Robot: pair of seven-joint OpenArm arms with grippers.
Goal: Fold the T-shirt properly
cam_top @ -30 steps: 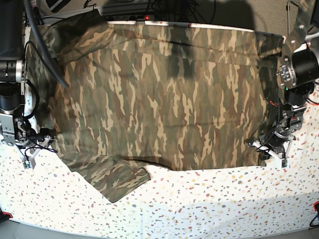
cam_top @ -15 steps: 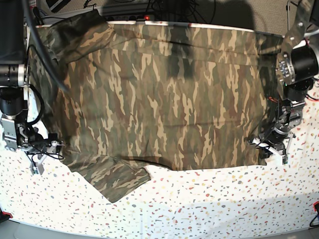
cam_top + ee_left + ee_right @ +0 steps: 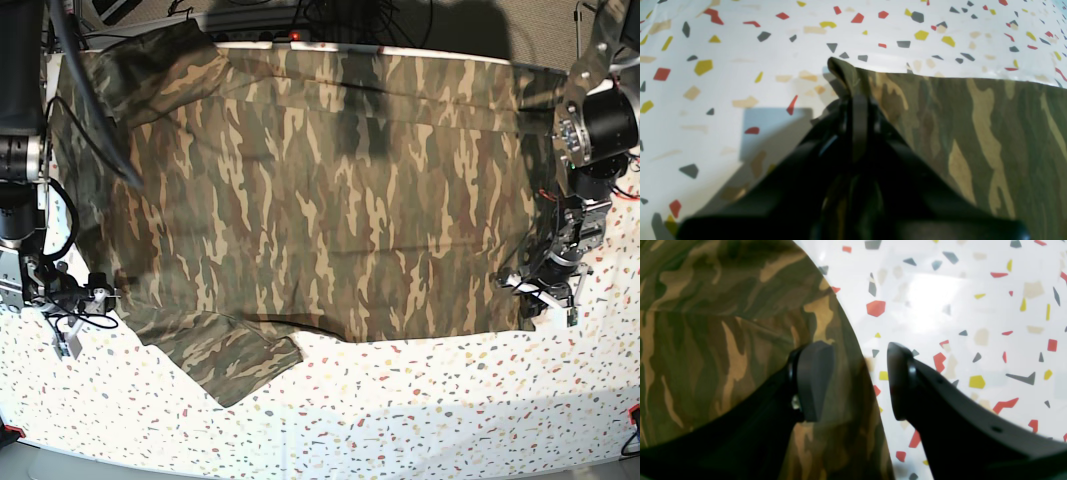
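Note:
The camouflage T-shirt (image 3: 330,190) lies spread flat over most of the speckled table (image 3: 420,400), one sleeve (image 3: 235,355) sticking out toward the front. At the shirt's front right corner, my left gripper (image 3: 533,288) is shut on the cloth. In the left wrist view the pinched corner of the T-shirt (image 3: 846,75) rises just beyond the closed left gripper (image 3: 858,101). My right gripper (image 3: 98,294) stands open at the shirt's left edge. In the right wrist view the right gripper (image 3: 858,380) straddles that edge of the T-shirt (image 3: 723,340), one finger (image 3: 815,380) above cloth and the other above table.
Cables and a power strip with a red light (image 3: 295,37) run along the table's back edge. Bare speckled tabletop stretches in front of the shirt, down to the table's front edge (image 3: 320,468). Both arm columns stand at the far left and right.
My right gripper has shifted slightly at the shirt's left edge. The left gripper has stayed in place with the corner still pinched.

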